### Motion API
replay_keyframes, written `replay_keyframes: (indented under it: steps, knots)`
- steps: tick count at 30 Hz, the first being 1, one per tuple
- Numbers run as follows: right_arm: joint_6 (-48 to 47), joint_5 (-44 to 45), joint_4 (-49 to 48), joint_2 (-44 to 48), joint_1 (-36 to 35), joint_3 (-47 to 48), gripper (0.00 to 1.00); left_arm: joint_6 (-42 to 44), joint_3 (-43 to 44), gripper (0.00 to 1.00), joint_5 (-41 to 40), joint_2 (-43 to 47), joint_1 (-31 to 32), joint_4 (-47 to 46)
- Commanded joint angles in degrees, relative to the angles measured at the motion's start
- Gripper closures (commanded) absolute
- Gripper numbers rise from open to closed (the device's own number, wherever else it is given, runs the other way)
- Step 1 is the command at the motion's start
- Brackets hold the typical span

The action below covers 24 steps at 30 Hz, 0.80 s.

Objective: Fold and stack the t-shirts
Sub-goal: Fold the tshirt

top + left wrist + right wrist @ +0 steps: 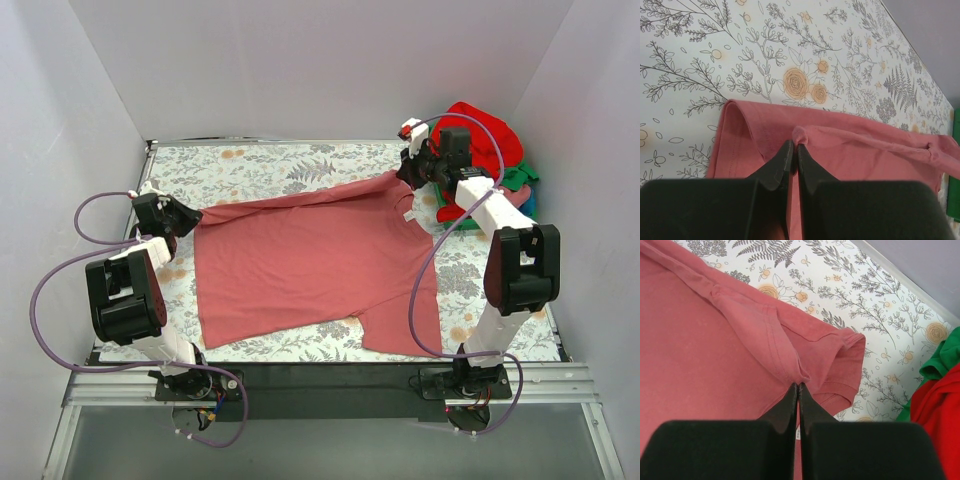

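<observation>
Two pairs of jaws pinch one dusty rose-pink cotton short-sleeved t-shirt (300, 265) spread on the floral-printed tabletop (250, 165).
The left jaws are closed tight on a fold of fabric at the shirt's left edge, and the right jaws are closed tight on a pinch of cloth beside the collar. The shirt lies mostly flat between the arms. A heap of bright red and green shirts (490, 140) sits in the far right corner, near the right jaws.

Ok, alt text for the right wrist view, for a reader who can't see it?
The right gripper, shut, pinches a fold of the dusty rose t-shirt beside its collar, over a floral tablecloth. A red shirt and a green shirt lie at the right edge.
</observation>
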State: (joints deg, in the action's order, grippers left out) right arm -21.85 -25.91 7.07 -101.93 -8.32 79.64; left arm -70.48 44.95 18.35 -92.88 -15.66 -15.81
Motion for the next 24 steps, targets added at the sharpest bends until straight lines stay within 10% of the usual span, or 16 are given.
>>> replay_keyframes:
  steps: [1,19,24]
  knots:
    - [0.6,-1.3,-2.7,3.1,0.2,-1.1,0.99,1.2,2.0,1.00,-1.4,1.8,-0.4,0.9]
    - [-0.9,-2.5,-3.8,6.2,0.3,-6.6,0.99,1.4,1.1,0.99,-3.1,3.0,-0.4,2.4]
    - [-1.3,-2.2,-4.1,6.9,0.6,-8.2,0.99,0.2,1.1,0.69,-8.9,5.7,-0.4,7.7]
